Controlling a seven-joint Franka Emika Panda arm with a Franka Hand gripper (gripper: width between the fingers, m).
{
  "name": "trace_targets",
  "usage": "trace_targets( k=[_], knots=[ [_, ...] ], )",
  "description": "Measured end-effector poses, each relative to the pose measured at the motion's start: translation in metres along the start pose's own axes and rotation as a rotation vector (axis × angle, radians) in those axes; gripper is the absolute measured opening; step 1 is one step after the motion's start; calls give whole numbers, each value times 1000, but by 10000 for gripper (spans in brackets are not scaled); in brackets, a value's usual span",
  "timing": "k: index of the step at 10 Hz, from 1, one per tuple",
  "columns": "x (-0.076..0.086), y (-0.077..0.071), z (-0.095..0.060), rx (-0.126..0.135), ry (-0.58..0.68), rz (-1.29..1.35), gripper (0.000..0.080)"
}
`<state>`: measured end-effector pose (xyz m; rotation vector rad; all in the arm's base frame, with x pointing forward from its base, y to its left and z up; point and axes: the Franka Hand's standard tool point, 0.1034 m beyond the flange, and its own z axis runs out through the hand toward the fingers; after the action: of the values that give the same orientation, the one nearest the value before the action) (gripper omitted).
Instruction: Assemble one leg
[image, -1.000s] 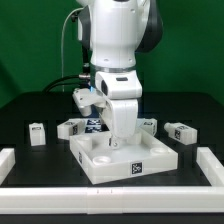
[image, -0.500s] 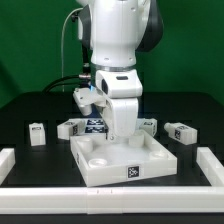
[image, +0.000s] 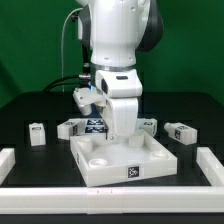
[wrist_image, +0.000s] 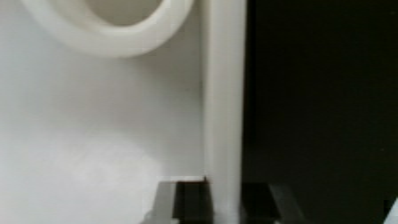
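Observation:
The large white square panel (image: 122, 158) with corner sockets lies in the middle of the table. My gripper (image: 113, 142) stands upright over its far edge. In the wrist view my gripper (wrist_image: 228, 205) has one dark finger (wrist_image: 187, 202) on the panel's top and the other on the far side of its edge wall (wrist_image: 226, 110), shut on that edge. A round socket (wrist_image: 125, 20) shows in the wrist view. Small white tagged legs lie behind the panel: one (image: 38, 132) at the exterior view's far left, one (image: 70, 128) beside it, one (image: 181, 131) at the right.
Long white border rails lie along the front (image: 110, 200), the exterior view's left (image: 8, 165) and right (image: 212, 165). Another small tagged block (image: 150, 124) sits behind the panel's right corner. Tags of the marker board (image: 92, 125) show behind the arm.
Between one second and half a second ago the panel shifted slightly forward and toward the exterior view's left with my gripper. Since then nothing has visibly moved.

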<state>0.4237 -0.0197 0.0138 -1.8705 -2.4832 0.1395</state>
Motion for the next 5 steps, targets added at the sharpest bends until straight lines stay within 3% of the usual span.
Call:
trace_targets(
  k=[4,5],
  knots=[
    [10,6,0,-20,3,185,61],
    [18,14,-1,-52,10,264,61]
  ],
)
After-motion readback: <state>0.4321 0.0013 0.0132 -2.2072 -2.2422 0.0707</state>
